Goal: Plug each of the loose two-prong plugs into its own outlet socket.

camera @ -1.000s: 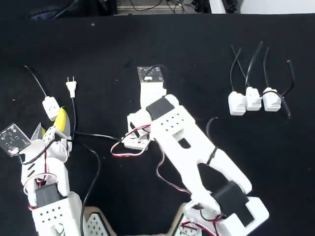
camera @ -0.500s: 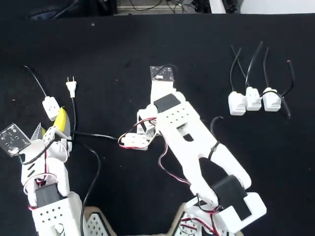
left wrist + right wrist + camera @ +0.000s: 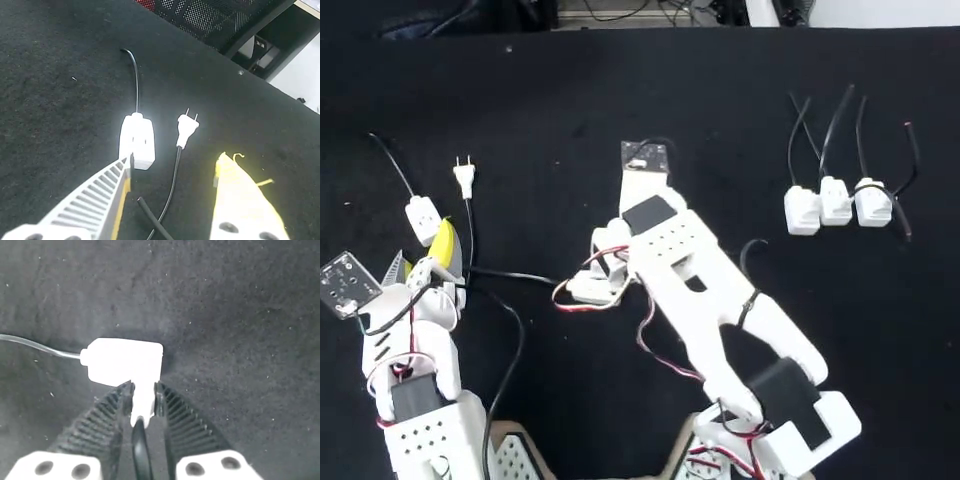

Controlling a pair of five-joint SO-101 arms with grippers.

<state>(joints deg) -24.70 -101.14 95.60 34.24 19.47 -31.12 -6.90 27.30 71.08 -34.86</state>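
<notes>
Advise pressing plug [image 3: 142, 409], pinched in right gripper [image 3: 142, 386], squarely into socket [image 3: 125, 362] till flush; note left gripper [image 3: 174, 160] gaping empty near spare plug [image 3: 186, 131].

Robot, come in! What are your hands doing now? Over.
Right gripper shut on plug, plug against socket. Left gripper open, by loose plug and second socket. Its cord lies between the open jaws.

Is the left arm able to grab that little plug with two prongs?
Probably yes. The plug lies bare on the table just ahead of the left gripper, whose jaws stand open. Nothing covers it. A white socket sits close beside.
</notes>
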